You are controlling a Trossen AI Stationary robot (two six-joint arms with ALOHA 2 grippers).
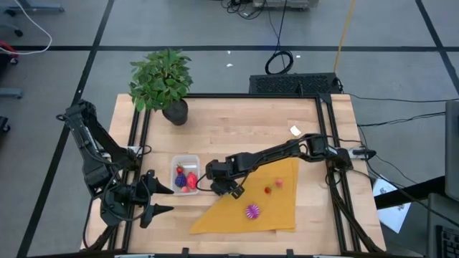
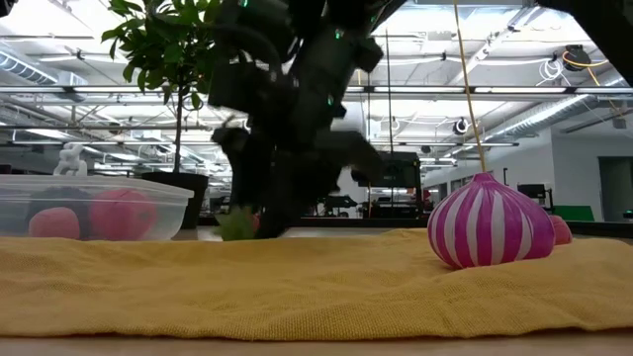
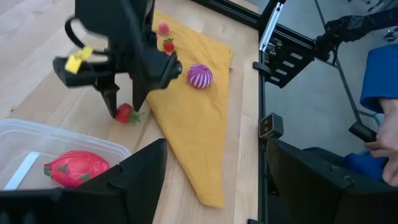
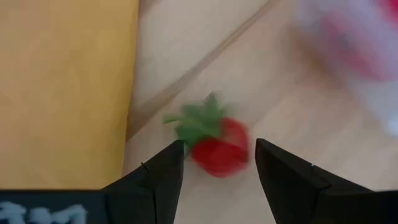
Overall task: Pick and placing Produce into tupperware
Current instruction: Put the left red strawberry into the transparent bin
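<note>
Right tool (image 4: 214,163) hangs unclenched over a glossy red strawberry (image 4: 217,144) with green leaves, on the woodgrain tabletop (image 4: 292,93) at the clear tupperware's (image 1: 185,160) 3 o'clock.

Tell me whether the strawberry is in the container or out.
Out. The strawberry lies on the bare wood beside the tupperware, between the right gripper's open fingers.

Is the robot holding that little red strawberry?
No. The strawberry lies on the table between the right gripper's open jaws, not pinched. The left gripper holds nothing.
</note>
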